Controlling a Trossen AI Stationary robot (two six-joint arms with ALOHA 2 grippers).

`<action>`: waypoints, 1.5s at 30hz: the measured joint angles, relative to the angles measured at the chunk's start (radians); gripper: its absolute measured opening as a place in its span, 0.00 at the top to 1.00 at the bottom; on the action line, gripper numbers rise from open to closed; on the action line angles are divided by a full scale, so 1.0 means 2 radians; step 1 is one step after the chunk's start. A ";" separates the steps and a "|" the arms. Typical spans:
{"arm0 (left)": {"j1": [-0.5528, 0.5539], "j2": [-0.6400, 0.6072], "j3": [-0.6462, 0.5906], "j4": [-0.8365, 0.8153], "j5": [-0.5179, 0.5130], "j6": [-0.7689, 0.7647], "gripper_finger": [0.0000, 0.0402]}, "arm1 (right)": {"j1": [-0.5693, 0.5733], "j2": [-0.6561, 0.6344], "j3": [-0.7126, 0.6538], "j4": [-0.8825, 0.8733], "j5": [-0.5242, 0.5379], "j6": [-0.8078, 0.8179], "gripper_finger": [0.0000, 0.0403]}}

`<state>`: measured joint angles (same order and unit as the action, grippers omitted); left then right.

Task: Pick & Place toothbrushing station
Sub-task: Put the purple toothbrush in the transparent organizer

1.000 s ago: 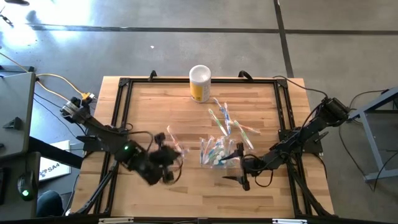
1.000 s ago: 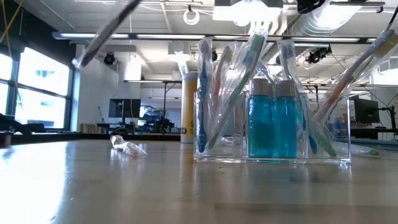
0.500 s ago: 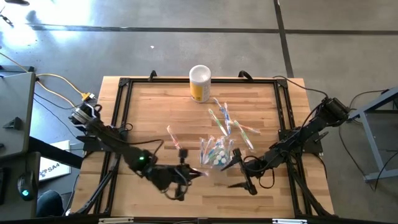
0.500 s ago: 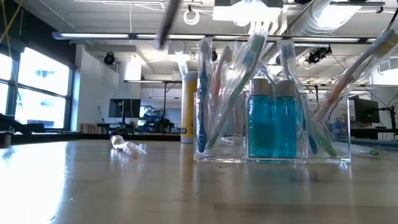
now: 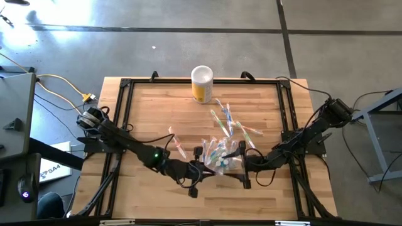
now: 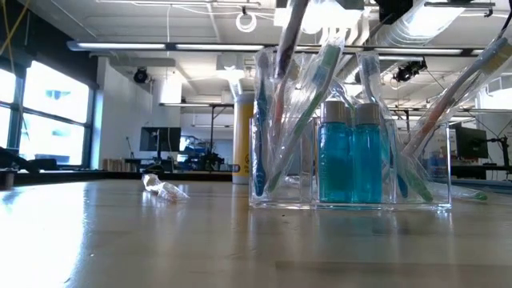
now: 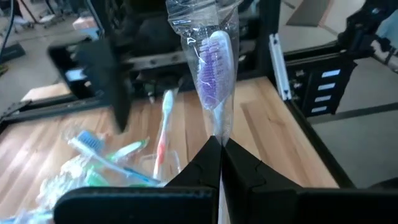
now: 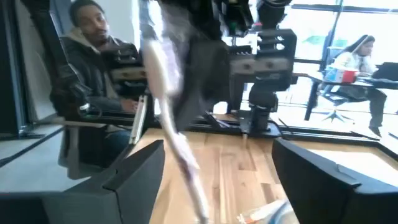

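Just below frame centre in the high view, the left gripper is clamped on a plastic-wrapped purple toothbrush beside the clear station; the right gripper, fingers spread wide and empty, flanks its other side; large letters are legible on the white item at the left

My left gripper is matt black plastic, pinching a toothbrush sheathed in glossy, crinkly clear film. The table is pale planked wood, framed in matt black metal.
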<state>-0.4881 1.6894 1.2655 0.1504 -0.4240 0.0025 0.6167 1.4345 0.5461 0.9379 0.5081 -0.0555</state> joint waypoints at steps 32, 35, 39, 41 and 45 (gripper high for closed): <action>0.050 0.031 0.000 0.055 0.039 0.001 1.00 | -0.037 0.007 0.000 0.000 -0.020 0.031 0.49; 0.052 0.031 0.000 0.054 0.039 0.007 1.00 | -0.037 0.007 0.000 0.000 -0.021 0.030 0.61; 0.052 0.031 0.000 0.049 0.037 0.006 1.00 | -0.037 0.007 0.000 -0.001 -0.033 0.018 0.80; 0.051 0.031 0.000 0.046 0.034 0.005 1.00 | -0.037 0.007 0.000 -0.002 -0.045 0.010 0.88; 0.051 0.031 0.000 0.042 0.032 0.005 1.00 | -0.038 0.007 0.000 -0.002 -0.049 0.004 0.89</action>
<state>-0.3859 1.7515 1.2655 0.2353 -0.3607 0.0132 0.5415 1.4483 0.5457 0.9333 0.4095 -0.0475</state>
